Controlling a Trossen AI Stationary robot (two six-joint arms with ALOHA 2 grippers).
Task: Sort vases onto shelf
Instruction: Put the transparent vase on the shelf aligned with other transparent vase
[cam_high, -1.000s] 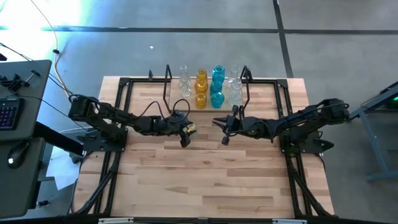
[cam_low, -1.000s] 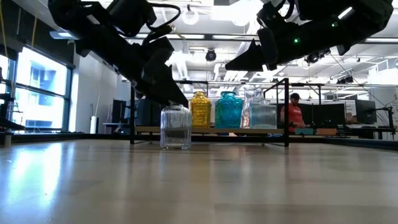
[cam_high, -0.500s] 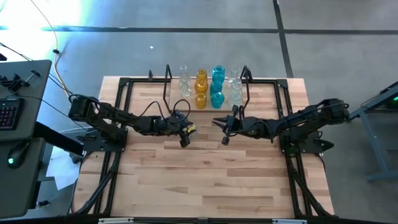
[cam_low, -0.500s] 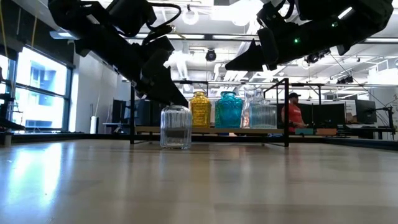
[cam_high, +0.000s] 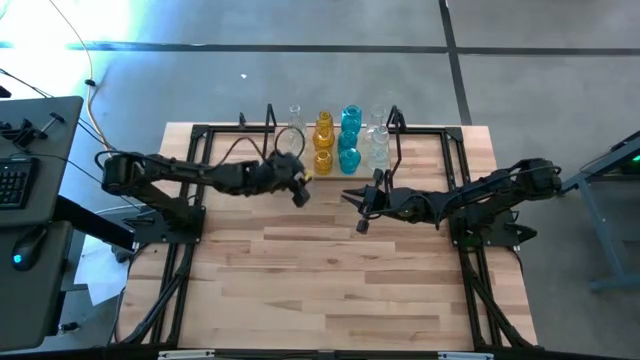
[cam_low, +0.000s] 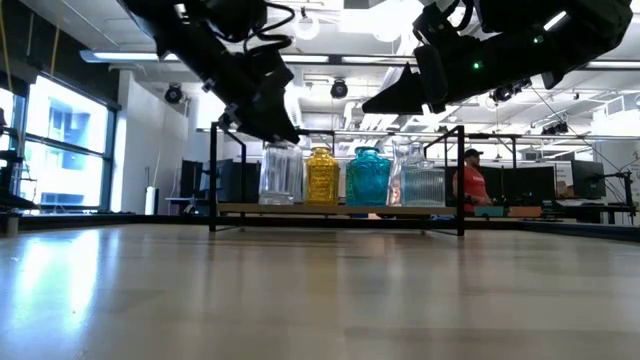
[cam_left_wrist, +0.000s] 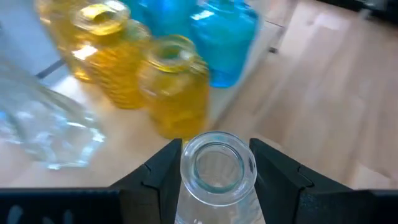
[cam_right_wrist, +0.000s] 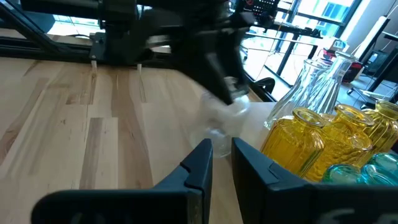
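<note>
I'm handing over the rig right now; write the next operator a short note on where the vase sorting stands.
Left hand: shut on a clear vase, lifted off the table at the shelf's left end, beside the amber vases.
Right hand: shut, holding nothing, waiting above mid-table in front of the shelf.
Done: amber, teal vases and clear ones stand on the shelf in colour groups.
Left: set down this clear vase on the shelf with the others; no vases show on the tabletop.
</note>
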